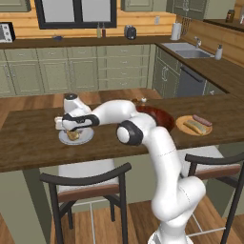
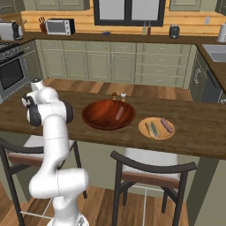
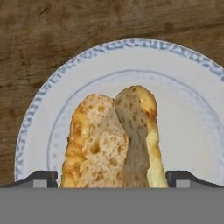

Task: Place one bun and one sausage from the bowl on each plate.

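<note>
My gripper (image 3: 112, 178) hangs low over the pale grey-white plate (image 3: 188, 100), with a split bun (image 3: 109, 140) lying on the plate between its wide-spread jaws; the gripper is open. From the left base, the gripper (image 1: 71, 132) points down at that plate (image 1: 86, 139) on the left of the counter. The reddish-brown bowl (image 2: 95, 117) sits mid-counter with one sausage (image 2: 118, 114) in it. To its right the tan plate (image 2: 143, 128) carries a bun (image 2: 153, 129) and a sausage (image 2: 167, 125).
Two small shakers (image 2: 118, 96) stand just behind the bowl. Two dark-framed chairs (image 1: 86, 183) (image 1: 214, 164) are tucked under the counter's near edge. My white arm (image 1: 143, 128) reaches leftward across the counter in front of the bowl (image 1: 159, 116).
</note>
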You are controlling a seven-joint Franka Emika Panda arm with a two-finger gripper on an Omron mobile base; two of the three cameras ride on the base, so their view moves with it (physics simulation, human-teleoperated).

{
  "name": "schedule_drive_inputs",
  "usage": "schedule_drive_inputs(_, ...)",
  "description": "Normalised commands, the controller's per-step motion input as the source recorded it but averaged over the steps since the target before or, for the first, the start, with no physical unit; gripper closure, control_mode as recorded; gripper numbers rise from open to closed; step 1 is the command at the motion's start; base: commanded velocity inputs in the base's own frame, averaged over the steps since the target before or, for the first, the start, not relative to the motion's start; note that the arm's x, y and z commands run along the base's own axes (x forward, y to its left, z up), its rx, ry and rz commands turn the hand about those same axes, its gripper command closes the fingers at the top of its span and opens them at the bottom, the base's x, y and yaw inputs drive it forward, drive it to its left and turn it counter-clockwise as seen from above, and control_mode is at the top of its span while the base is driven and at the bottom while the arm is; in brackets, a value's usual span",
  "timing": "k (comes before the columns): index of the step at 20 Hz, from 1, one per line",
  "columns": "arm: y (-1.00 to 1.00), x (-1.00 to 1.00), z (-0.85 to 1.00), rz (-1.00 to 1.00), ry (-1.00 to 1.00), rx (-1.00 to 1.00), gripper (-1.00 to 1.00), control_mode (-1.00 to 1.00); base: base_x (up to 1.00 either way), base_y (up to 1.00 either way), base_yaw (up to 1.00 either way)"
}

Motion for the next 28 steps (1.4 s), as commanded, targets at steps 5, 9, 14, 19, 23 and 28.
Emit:
schedule_drive_inputs(5, -0.11, -0.33, 0.32, -0.01, 0.00, 0.03, -1.00, -1.00, 0.00, 0.00, 0.00)
schedule_drive_inputs(9, -0.67, -0.98, 0.85, -0.03, -0.05, 0.07, -1.00, -1.00, 0.00, 0.00, 0.00)
schedule_drive_inputs(14, -1.00, -0.57, 0.41, -0.13, -0.04, 0.03, -1.00, -1.00, 0.00, 0.00, 0.00)
schedule_drive_inputs(19, -1.00, -0.17, 0.00, -0.17, -0.01, 0.01, -1.00, -1.00, 0.00, 0.00, 0.00)
schedule_drive_inputs(23, -1.00, 0.00, 0.00, -0.14, 0.00, 0.00, -1.00, -1.00, 0.00, 0.00, 0.00)
schedule_drive_inputs(28, -1.00, 0.03, 0.00, -0.10, 0.00, 0.00, -1.00, -1.00, 0.00, 0.00, 0.00)
